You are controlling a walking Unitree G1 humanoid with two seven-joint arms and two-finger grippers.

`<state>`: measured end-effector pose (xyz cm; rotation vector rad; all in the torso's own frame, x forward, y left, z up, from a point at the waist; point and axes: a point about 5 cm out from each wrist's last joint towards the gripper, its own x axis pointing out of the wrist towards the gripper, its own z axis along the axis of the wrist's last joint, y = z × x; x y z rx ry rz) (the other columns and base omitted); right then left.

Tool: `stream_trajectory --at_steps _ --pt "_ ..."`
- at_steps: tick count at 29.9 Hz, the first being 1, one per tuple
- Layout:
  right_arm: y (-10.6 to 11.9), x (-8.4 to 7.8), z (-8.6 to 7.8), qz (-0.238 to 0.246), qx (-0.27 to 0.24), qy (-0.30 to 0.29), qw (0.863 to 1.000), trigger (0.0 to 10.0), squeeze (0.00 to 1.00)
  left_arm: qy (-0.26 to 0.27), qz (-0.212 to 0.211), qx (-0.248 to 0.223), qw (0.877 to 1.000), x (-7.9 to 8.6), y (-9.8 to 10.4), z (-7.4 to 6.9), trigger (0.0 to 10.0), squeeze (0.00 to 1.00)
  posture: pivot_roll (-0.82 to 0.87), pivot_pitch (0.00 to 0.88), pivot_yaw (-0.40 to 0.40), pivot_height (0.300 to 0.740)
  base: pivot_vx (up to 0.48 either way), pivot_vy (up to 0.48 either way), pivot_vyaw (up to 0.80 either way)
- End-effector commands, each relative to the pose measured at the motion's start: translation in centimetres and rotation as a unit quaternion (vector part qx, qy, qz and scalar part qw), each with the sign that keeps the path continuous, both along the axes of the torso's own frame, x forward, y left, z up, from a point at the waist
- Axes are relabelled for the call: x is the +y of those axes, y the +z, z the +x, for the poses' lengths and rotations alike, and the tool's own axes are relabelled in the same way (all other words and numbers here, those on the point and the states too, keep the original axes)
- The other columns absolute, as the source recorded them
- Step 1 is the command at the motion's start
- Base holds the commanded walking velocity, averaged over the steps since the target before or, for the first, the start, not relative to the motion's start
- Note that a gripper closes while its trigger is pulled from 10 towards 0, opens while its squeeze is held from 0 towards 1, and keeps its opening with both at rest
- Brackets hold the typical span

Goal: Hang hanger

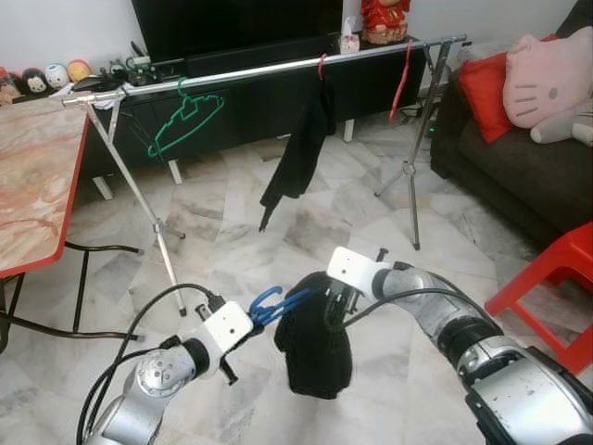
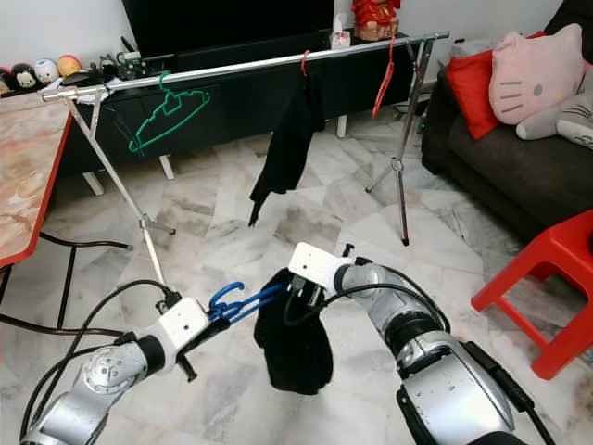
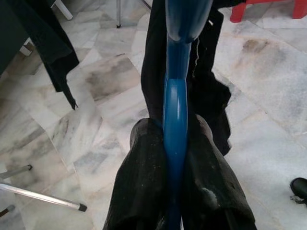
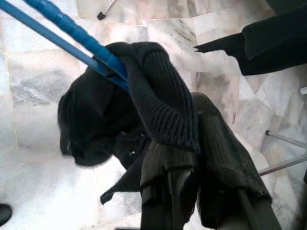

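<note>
Rail: the drying rack point(image 1: 278, 67) stands across the room, its bar free between a green hanger point(image 1: 185, 122) and a hung black garment point(image 1: 301, 148).
Blue hanger point(image 1: 278, 304): well short of the rack, low, carrying a black knit point(image 1: 315, 348).
Left hand point(image 1: 248, 320): clamped near the hook, steadying it.
Right hand point(image 1: 335, 306): closed on the knit, keeping it on.

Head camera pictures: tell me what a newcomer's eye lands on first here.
First, the two silver arms low in the foreground: the left gripper is shut on a blue hanger, while the right gripper clamps the dark garment draped on it. Behind them a long clothes rail spans the room, carrying a green hanger, a hanging black garment and a red hanger.
</note>
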<state>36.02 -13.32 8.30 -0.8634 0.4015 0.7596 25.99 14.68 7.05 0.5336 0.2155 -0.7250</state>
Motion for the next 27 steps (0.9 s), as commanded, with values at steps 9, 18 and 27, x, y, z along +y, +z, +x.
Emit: stream_trajectory --at_steps 9,18,27 --pt "0.7 1.9 -0.4 0.041 0.025 0.067 0.997 10.0 0.0 0.016 -0.015 -0.017 1.0 0.4 0.6 0.5 10.0 0.0 -0.1 0.0 0.038 0.74 0.0 0.0 0.0" --pt "2.6 2.8 0.2 0.081 0.024 0.079 0.993 10.0 0.0 0.029 -0.005 -0.008 1.0 0.2 0.3 0.9 10.0 0.0 -0.1 0.0 0.039 0.74 0.0 0.0 0.0" --pt "1.8 1.1 0.4 0.046 0.017 0.025 0.999 10.0 0.0 0.028 0.022 0.016 0.999 0.4 -0.7 0.5 10.0 0.0 -0.1 0.0 0.039 0.74 0.0 0.0 0.0"
